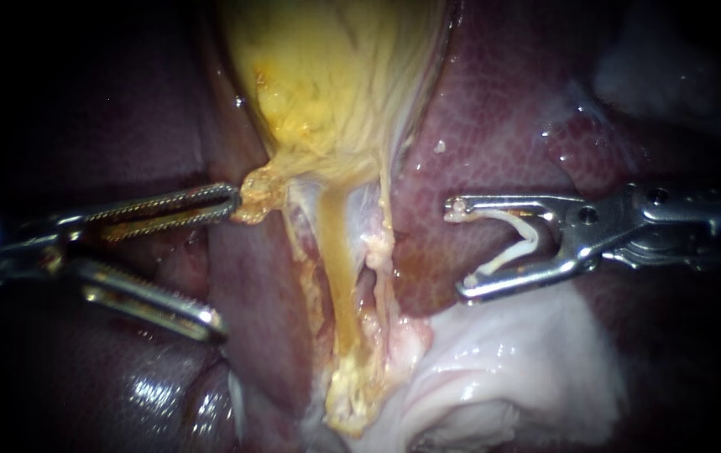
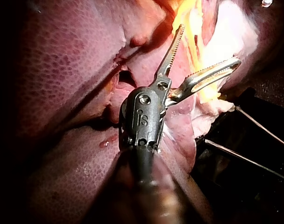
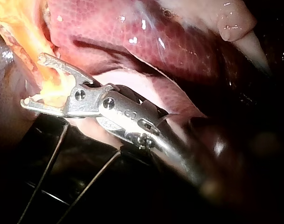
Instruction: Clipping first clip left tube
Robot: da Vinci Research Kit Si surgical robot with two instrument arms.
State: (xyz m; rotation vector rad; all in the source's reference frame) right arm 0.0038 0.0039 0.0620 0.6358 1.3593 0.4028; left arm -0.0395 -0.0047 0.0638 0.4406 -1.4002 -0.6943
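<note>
The yellow gallbladder [image 1: 335, 75] hangs from above and narrows to a neck. From it the yellow left tube [image 1: 339, 277] runs down, with a paler strand [image 1: 384, 243] just to its right. My left instrument [image 1: 227, 262] has its serrated jaws open; the upper jaw's tip touches the yellow tissue at the neck [image 1: 255, 195]. In its own view the left instrument [image 2: 209, 45] shows the same wide gap. My right instrument [image 1: 459, 248] stands over the liver, right of the tubes and apart from them. Its jaws stand wide apart, holding an open white clip [image 1: 515, 243]. The right instrument [image 3: 33, 79] has liver behind it.
Dark red liver [image 1: 503, 126] surrounds the tubes on both sides. A pale white mass of tissue [image 1: 528, 352] lies under the right instrument. Thin wires [image 3: 53, 158] cross a dark surface beside the tissue in the right wrist view.
</note>
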